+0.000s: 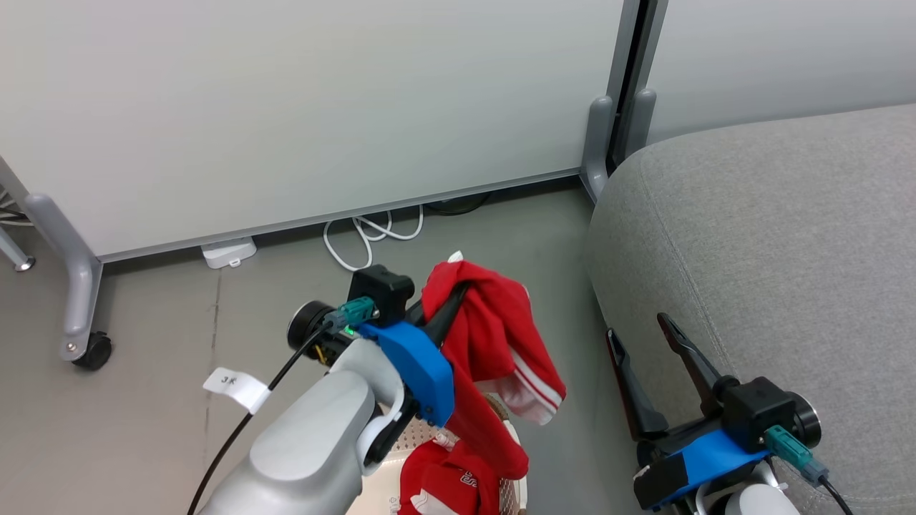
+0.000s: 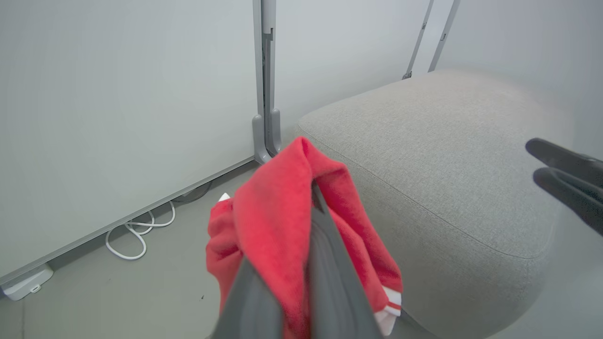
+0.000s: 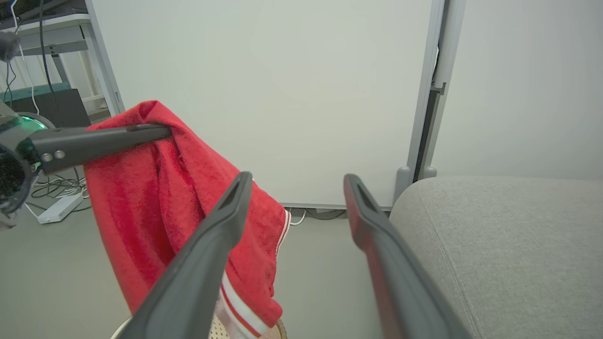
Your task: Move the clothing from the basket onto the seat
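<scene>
My left gripper (image 1: pixel 458 293) is shut on a red garment (image 1: pixel 501 343) with white stripes, which hangs in the air above the basket (image 1: pixel 512 436). The left wrist view has that garment (image 2: pixel 278 221) draped over the fingers, and from the right wrist it (image 3: pixel 155 202) hangs off the left fingers (image 3: pixel 103 141). A second red garment (image 1: pixel 444 486) with small white lettering lies in the basket at the bottom edge. The grey seat (image 1: pixel 773 236) is to the right. My right gripper (image 1: pixel 640 336) stands open beside the seat's front edge, holding nothing.
A white partition wall (image 1: pixel 300 107) on castored grey legs (image 1: pixel 79 286) stands behind. White cables (image 1: pixel 365 232) and a power strip (image 1: pixel 229 252) lie on the grey floor at its base. A desk with cables (image 3: pixel 42 42) is far left in the right wrist view.
</scene>
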